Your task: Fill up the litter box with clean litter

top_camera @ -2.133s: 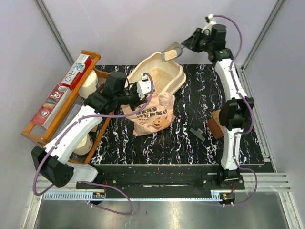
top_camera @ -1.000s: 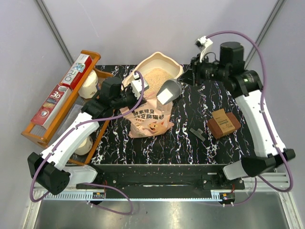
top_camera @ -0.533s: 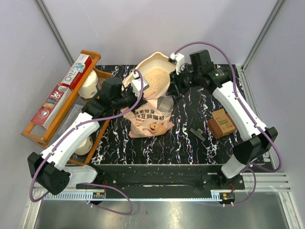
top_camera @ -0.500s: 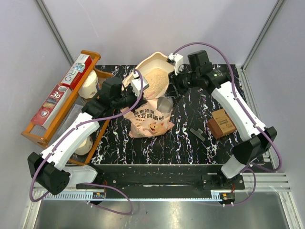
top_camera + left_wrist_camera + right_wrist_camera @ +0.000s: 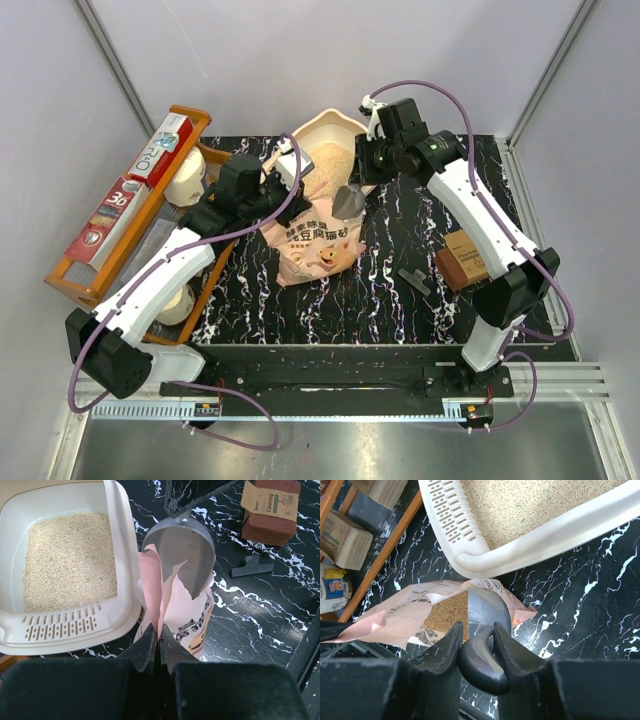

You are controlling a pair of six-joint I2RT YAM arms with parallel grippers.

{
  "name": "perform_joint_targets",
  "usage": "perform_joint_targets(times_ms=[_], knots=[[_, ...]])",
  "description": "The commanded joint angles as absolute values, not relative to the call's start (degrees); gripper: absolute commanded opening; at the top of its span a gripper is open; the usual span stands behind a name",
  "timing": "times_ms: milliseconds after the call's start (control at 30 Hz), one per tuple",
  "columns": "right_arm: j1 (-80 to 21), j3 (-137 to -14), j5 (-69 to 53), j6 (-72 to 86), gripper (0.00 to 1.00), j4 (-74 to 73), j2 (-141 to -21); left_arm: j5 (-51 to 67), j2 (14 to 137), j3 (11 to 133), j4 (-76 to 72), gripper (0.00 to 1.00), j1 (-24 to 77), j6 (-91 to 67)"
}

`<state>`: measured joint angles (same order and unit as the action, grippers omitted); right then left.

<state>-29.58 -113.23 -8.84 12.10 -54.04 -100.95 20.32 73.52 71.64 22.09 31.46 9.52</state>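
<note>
Cream-beige litter box (image 5: 122, 570) flat on table, high rim; pale clean litter (image 5: 67, 560) covering floor.

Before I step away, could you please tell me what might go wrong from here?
The left tool pinches just an edge of the pink litter bag; a slip could collapse its mouth onto the grey scoop. Crossing the litter box rim, the right tool may spill clean litter onto the table.

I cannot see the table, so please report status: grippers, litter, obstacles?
Left gripper shut on bag edge. Right gripper shut on scoop, tip at bag mouth. Litter box partly filled. Nothing between bag and box.
</note>
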Motion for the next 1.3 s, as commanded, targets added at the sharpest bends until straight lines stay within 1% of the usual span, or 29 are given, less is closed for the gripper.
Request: perform_joint_targets(times_ms=[0, 100, 200, 233, 300, 400, 567, 667, 733, 767, 800, 867, 1067, 1267], knots=[[-30.5, -108.39, -3.78, 13.54, 0.0, -49.57, -99.32, 21.8, 70.66, 76.2, 5.36, 0.0, 31.9, 5.8], [-31.46, -103.2, -3.0, 12.66, 0.0, -48.96, -98.18, 21.97, 70.75, 76.03, 5.27, 0.0, 32.34, 5.36], [-32.25, -96.0, -0.54, 11.43, 0.0, -44.49, -95.47, 22.15, 70.75, 75.59, 4.84, 0.0, 33.05, 5.27], [-32.43, -91.54, -0.18, 11.08, 0.0, -40.82, -94.67, 22.15, 70.84, 75.5, 4.57, 0.0, 33.39, 4.93], [-33.39, -88.08, 1.48, 10.98, 0.0, -38.33, -93.78, 22.32, 71.1, 75.15, 4.13, 0.0, 33.66, 4.4], [-33.57, -83.42, 0.27, 13.87, 0.0, -35.52, -94.39, 22.59, 71.8, 75.5, 3.78, 0.0, 34.36, 3.43], [-33.49, -77.62, -5.88, 18.71, 0.0, -28.93, -94.92, 22.85, 73.04, 76.64, 3.87, 0.0, 34.89, 3.08], [-30.68, -73.84, -16.39, 22.75, 0.0, -22.6, -94.31, 23.03, 73.91, 77.25, 3.87, 0.0, 34.98, 3.08], [-27.26, -73.56, -21.07, 27.06, 0.0, -18.83, -94.39, 23.11, 74.35, 77.52, 3.87, 0.0, 35.07, 3.16], [-26.03, -73.83, -26.14, 28.72, 0.0, -17.85, -95.18, 23.29, 74.44, 77.52, 3.87, 0.0, 35.07, 3.43], [-24.45, -74.44, -28.37, 33.35, 0.0, -16.1, -95.53, 23.29, 74.62, 77.52, 3.95, 0.0, 34.98, 3.78], [-20.84, -74.97, -35.37, 36.9, 0.0, -13.9, -96.58, 23.38, 74.79, 77.52, 4.39, 0.0, 35.07, 4.39], [-15.3, -77.87, -44.01, 41.04, 0.0, -11.26, -97.3, 24.79, 74.89, 77.52, 9.4, 0.0, 35.16, 10.19], [-10.82, -76.9, -47.63, 43.85, 0.0, -6.59, -94.75, 24.08, 74.62, 78.05, 14.23, 0.0, 35.33, 15.99]])
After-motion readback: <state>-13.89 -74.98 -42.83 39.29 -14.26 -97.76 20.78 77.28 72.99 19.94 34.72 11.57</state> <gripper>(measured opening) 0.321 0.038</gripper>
